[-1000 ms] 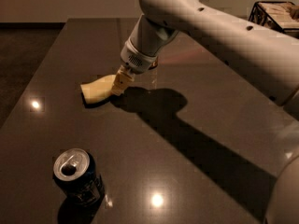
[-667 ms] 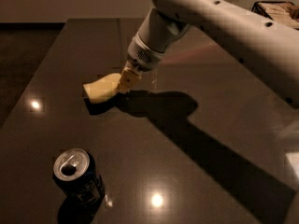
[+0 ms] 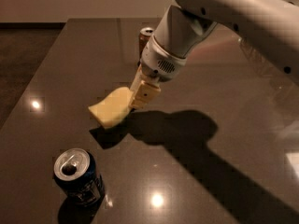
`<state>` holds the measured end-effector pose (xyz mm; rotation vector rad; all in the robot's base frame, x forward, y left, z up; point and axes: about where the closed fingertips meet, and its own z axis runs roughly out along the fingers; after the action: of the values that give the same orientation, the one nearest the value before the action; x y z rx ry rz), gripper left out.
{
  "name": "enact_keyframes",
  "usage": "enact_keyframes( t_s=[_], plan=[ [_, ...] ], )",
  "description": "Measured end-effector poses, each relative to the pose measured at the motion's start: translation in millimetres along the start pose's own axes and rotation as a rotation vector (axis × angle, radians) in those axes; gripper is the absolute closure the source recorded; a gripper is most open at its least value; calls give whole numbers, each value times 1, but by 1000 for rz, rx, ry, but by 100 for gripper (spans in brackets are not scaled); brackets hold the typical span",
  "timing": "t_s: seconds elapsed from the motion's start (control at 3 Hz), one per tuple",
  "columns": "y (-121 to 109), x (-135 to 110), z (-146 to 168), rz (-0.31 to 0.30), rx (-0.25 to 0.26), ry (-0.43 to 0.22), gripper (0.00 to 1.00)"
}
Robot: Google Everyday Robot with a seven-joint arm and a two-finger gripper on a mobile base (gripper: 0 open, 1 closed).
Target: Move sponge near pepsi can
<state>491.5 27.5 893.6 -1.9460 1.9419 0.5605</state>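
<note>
Overall, the dark brown glossy worktop point(image 3: 84, 59) fills most of the view. Its left edge runs diagonally from far centre to near left, and its far edge is straight. There is wide bare room on the near right and along the left side.

The white robot arm point(image 3: 243, 13) enters from the upper right and slopes down toward the centre. It casts a broad dark shadow point(image 3: 187, 129) toward the near right.

The gripper point(image 3: 136, 99) sits just left of centre and well inside all edges. Its cream fingers point(image 3: 145, 93) are clamped on the right end of the pale yellow soft sponge point(image 3: 110, 107). The sponge juts left and down from them, tilted. Its own shadow lies just beneath, so it looks slightly raised. I cannot tell whether the low corner touches the worktop.

The dark blue pepsi can point(image 3: 78, 176), with a silver top, stands upright at the near left. It is apart from the sponge and not far from the left edge.

A gold-brown can point(image 3: 145, 35) stands upright at the far side, partly hidden behind the arm.

Small bright light reflections point(image 3: 157, 200) dot the surface. A dark floor point(image 3: 23, 55) lies to the left, and a pale wall point(image 3: 70, 1) stands beyond it.
</note>
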Motion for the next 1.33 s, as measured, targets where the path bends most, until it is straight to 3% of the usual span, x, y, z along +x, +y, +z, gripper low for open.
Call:
enact_keyframes(
  t_s=[0.33,0.67,1.33],
  plan=[
    [39,8,1,-79,-27,34,100],
    [66,11,5,-134,-42,47,89],
    [92,18,18,-199,-76,45,43]
  ],
)
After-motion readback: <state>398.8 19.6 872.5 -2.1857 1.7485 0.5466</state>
